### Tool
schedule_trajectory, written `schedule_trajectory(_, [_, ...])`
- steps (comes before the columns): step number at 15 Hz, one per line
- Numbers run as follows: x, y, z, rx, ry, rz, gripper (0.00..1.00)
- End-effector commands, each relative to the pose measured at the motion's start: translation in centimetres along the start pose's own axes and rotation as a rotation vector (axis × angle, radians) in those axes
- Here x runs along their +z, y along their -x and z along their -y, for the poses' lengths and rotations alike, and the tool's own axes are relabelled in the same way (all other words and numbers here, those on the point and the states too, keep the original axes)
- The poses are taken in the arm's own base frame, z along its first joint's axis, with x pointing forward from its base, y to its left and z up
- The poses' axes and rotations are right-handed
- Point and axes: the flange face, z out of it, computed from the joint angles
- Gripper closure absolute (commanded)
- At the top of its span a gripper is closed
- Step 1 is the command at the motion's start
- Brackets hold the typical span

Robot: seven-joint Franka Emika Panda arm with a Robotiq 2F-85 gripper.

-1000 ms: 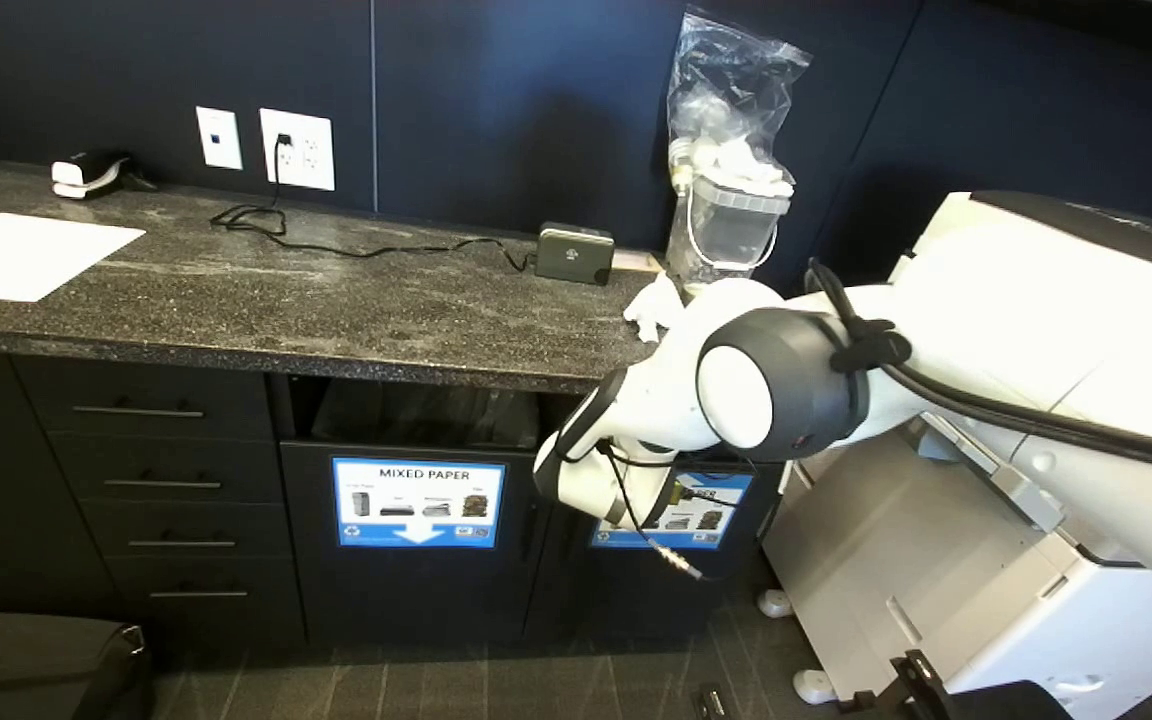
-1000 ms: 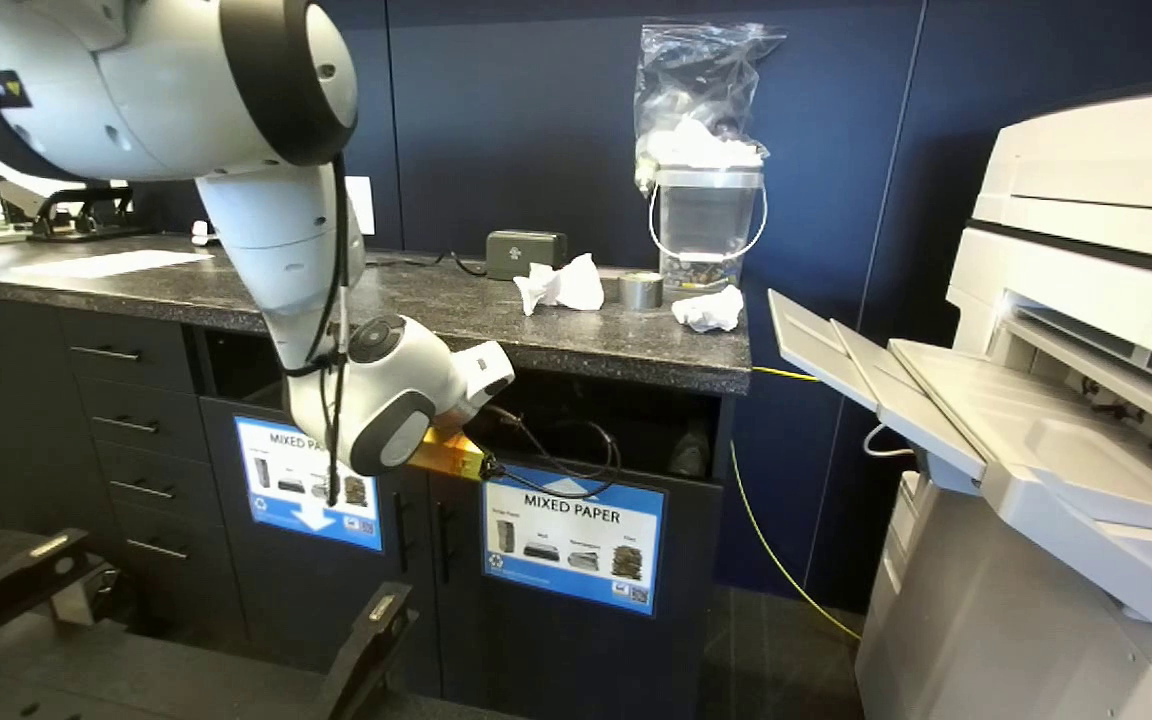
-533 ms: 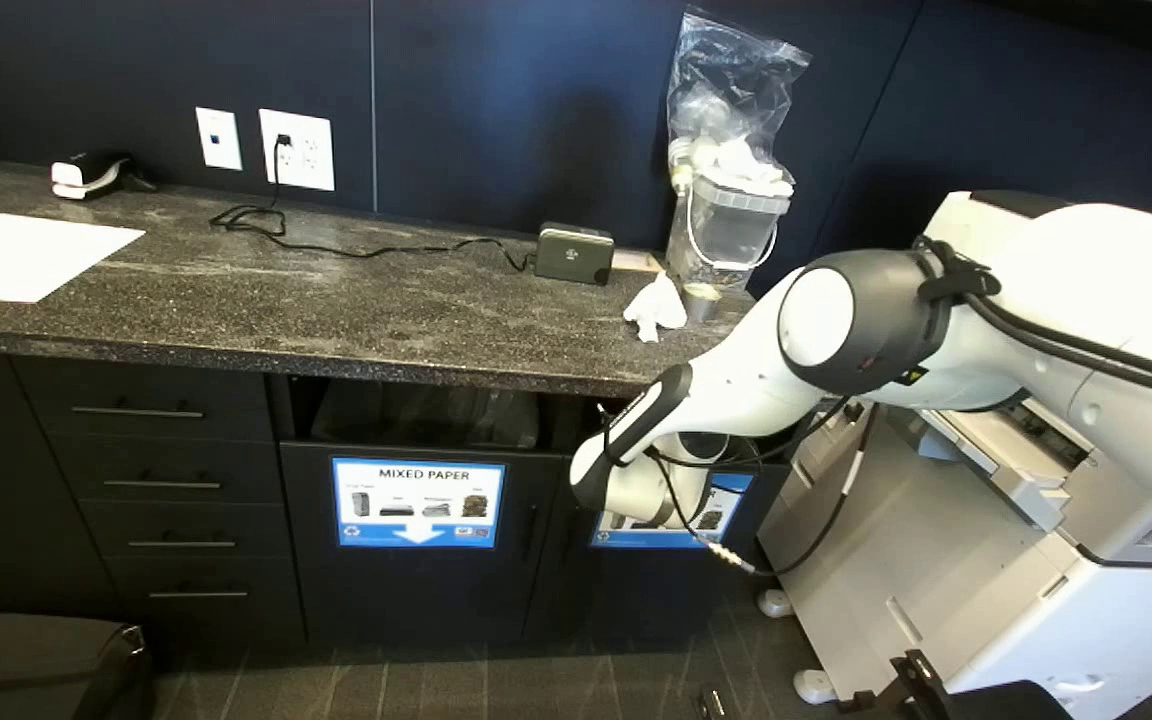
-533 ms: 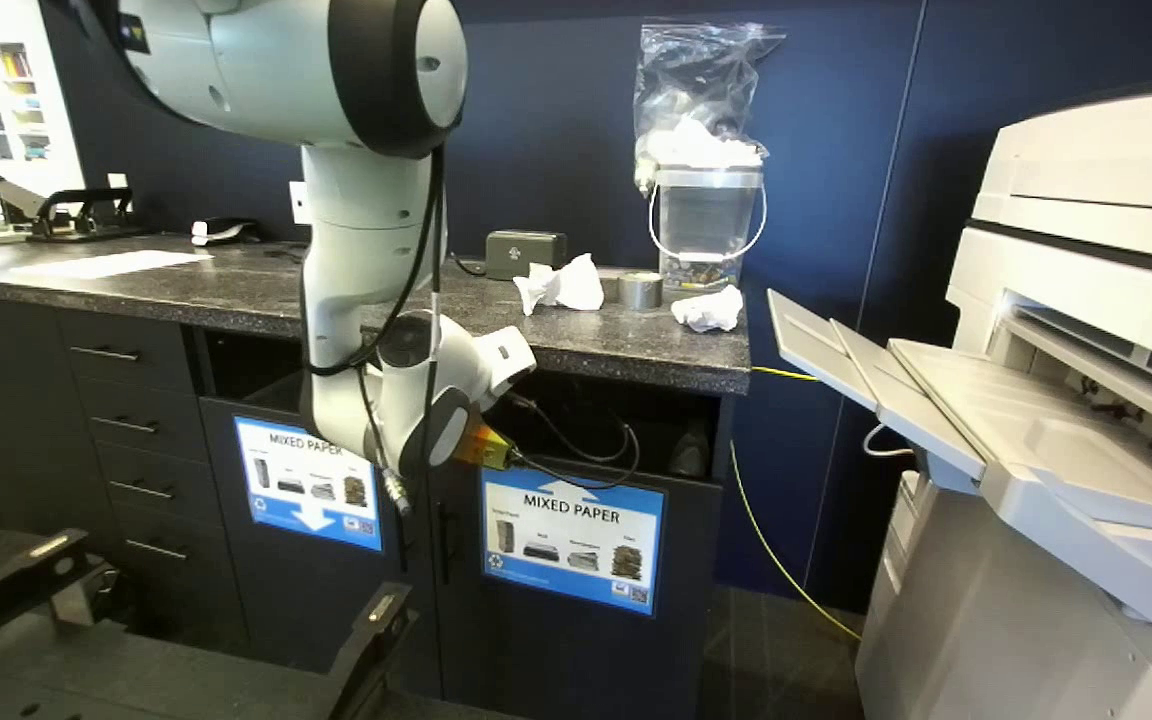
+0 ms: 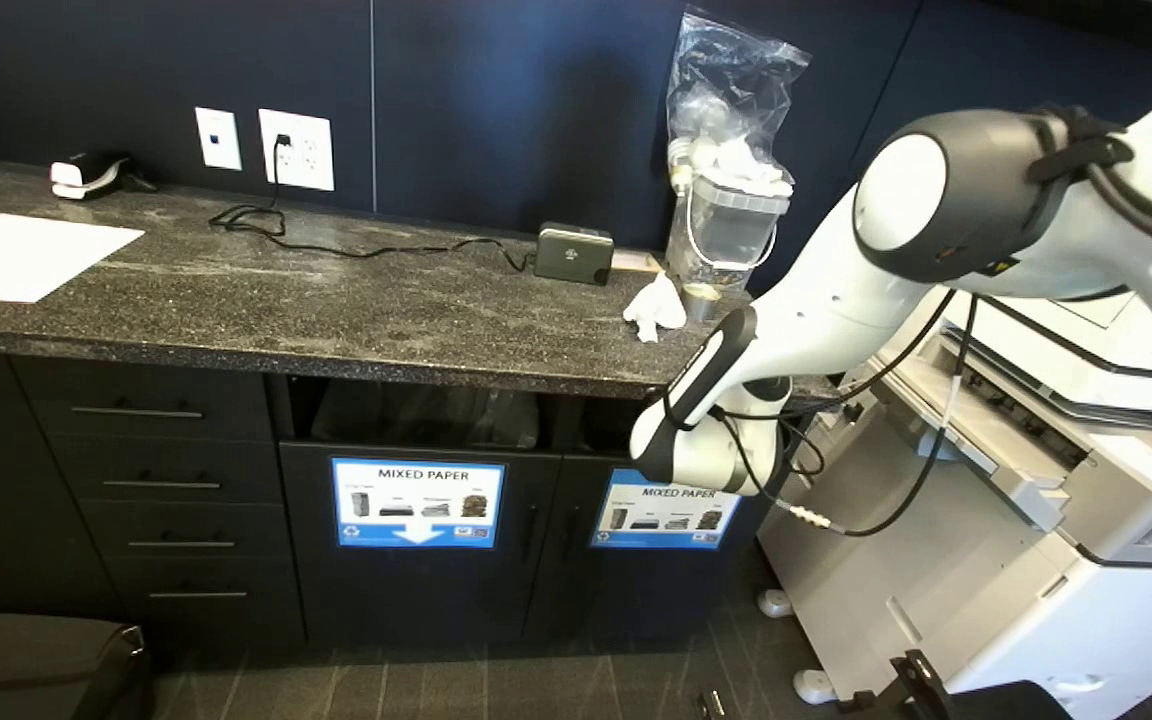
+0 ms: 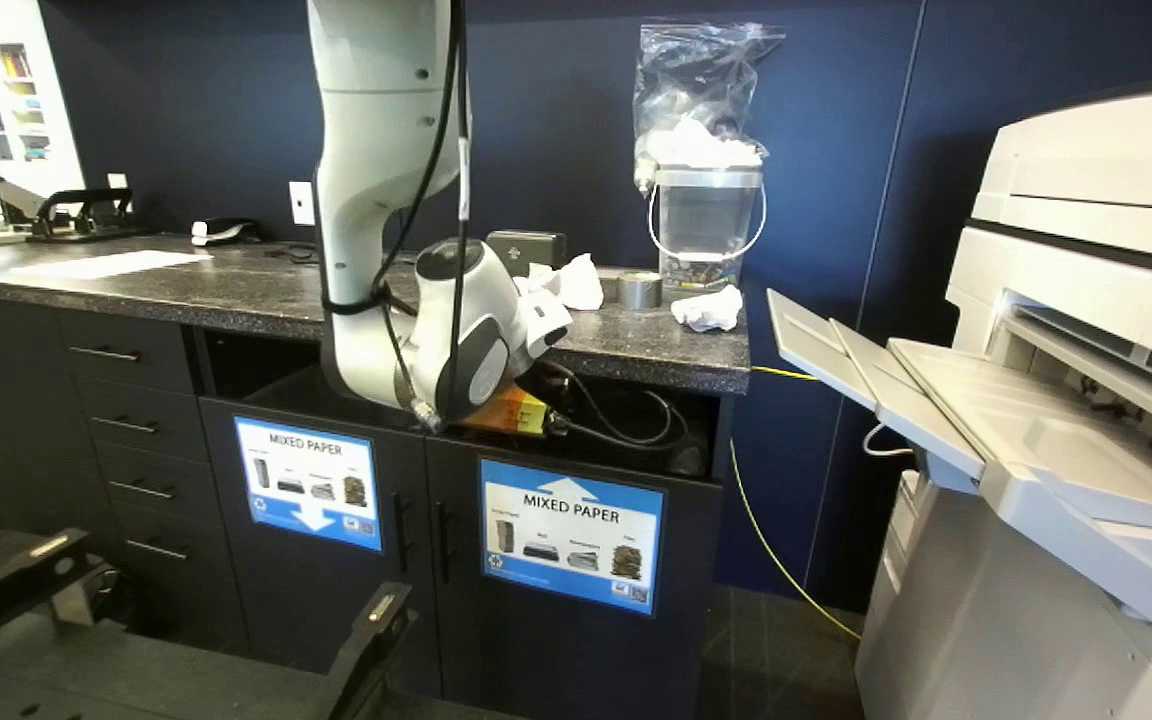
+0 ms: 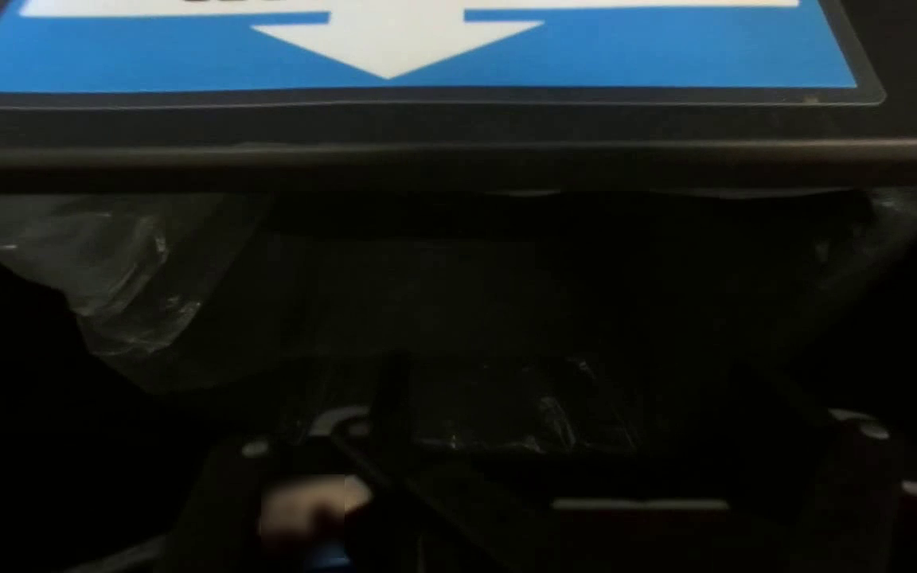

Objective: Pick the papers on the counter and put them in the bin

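On the dark speckled counter [image 6: 646,342], a crumpled paper wad [image 6: 578,284] lies partly behind my wrist; it also shows in an exterior view [image 5: 656,305]. A second paper wad [image 6: 710,310] lies near the counter's right end in an exterior view. The bin is the cabinet opening [image 6: 626,452] under the counter, above a MIXED PAPER sign. My wrist is at this opening, and my fingers are hidden in both exterior views. In the dark wrist view my gripper [image 7: 566,366] appears open, fingers apart over the bin's plastic liner [image 7: 124,278], with nothing seen between them.
A roll of tape [image 6: 640,290] stands between the wads. Behind are a bucket [image 6: 711,210] of white stuff with a plastic bag, and a dark box [image 5: 574,254]. A flat white sheet [image 5: 26,255] lies left. A printer [image 6: 1066,400] stands right. The front rim [image 7: 458,163] crosses the wrist view.
My arm and wrist have moved rightward and up along the cabinet front in both exterior views, uncovering the tape roll and the right-hand sign. The wads have not moved.
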Motion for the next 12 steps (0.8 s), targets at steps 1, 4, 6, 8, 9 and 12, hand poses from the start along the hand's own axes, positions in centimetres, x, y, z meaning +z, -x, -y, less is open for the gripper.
schedule_trajectory(1, [-5.9, -1.6, -0.3, -0.073, -0.018, 0.177, 0.0])
schedule_trajectory(4, [-9.4, -3.3, -0.3, -0.151, -0.05, 0.328, 0.0])
schedule_trajectory(6, [-12.2, -5.1, -0.5, -0.195, -0.056, 0.423, 0.0])
schedule_trajectory(8, [-15.3, -7.3, -1.2, -0.232, -0.037, 0.505, 0.0])
schedule_trajectory(9, [-16.8, -8.5, -1.6, -0.254, -0.022, 0.536, 0.0])
schedule_trajectory(12, [-22.2, -12.2, -3.4, -0.298, 0.045, 0.596, 0.0])
